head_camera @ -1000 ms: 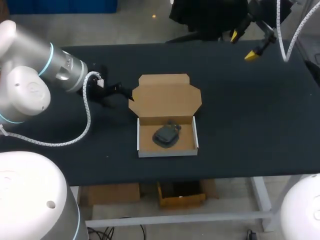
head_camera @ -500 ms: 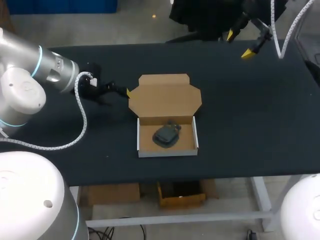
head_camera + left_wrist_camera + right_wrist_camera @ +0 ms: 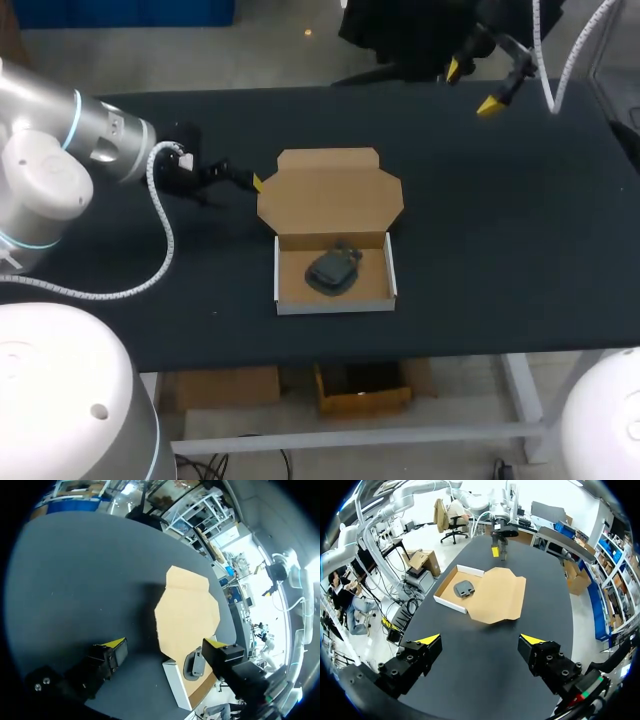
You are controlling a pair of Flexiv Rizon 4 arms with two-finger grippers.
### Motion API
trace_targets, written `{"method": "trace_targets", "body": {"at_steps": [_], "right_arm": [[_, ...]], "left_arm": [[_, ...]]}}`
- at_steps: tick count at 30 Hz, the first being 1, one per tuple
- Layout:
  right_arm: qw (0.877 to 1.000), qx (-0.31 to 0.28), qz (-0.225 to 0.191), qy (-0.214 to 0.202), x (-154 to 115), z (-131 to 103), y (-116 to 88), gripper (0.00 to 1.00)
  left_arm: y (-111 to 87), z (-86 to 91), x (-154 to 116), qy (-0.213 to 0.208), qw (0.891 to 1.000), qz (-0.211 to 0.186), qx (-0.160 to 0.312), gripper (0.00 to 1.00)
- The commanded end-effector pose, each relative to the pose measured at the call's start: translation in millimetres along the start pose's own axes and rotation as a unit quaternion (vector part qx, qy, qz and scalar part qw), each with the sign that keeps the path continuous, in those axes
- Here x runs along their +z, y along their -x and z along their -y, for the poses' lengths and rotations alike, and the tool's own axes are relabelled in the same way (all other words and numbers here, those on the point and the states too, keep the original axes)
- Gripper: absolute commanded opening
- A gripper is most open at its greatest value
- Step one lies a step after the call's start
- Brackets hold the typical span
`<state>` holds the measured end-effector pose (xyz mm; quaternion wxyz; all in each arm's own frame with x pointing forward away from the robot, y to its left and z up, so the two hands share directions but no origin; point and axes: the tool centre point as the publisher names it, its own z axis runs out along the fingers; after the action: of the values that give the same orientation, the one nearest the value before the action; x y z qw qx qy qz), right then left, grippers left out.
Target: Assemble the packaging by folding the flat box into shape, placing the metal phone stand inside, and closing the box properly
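Fingers of left gripper [image 3: 246,181] spread wide, holding nothing, low over black table [image 3: 500,230], just beside the left corner of the lid; cannot tell if the yellow tip touches it. Right gripper [image 3: 472,87] fingers also spread, empty, at the far right edge of the table, well apart from the box. Brown cardboard box [image 3: 330,200] near table middle: shallow tray folded up, white outer walls, brown inside, lid with angled corner flaps lying flat open behind it. Dark grey metal phone stand [image 3: 333,268] lies folded inside the tray, roughly central. Left wrist view: lid [image 3: 187,612] ahead of the left gripper [image 3: 165,644], stand [image 3: 194,662] near its right finger. Right wrist view: box [image 3: 495,597] and stand [image 3: 464,587] far ahead of the right gripper [image 3: 480,639].
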<state>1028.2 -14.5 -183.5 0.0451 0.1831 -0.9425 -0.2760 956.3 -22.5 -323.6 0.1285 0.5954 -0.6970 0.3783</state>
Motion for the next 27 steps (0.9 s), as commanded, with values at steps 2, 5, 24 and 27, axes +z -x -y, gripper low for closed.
{"method": "trace_targets", "body": {"at_steps": [2,5,24,27], "right_arm": [[1.000,0.000,-0.010,0.000,-2.7,-1.2,6.8,1.00],[1.000,-0.001,-0.013,-0.003,-2.2,-4.0,8.7,1.00],[1.000,0.007,-0.024,-0.005,5.1,-5.8,15.6,1.00],[1.000,0.007,-0.024,-0.005,5.1,-5.8,15.6,1.00]], "left_arm": [[1.4,4.9,2.3,0.001,1.000,-0.010,0.002,1.00],[2.2,6.2,3.5,0.003,1.000,-0.022,0.002,1.00],[3.9,6.5,4.4,0.008,0.999,-0.050,0.016,1.00],[7.3,6.5,2.7,0.009,0.998,-0.055,0.017,1.00]]}}
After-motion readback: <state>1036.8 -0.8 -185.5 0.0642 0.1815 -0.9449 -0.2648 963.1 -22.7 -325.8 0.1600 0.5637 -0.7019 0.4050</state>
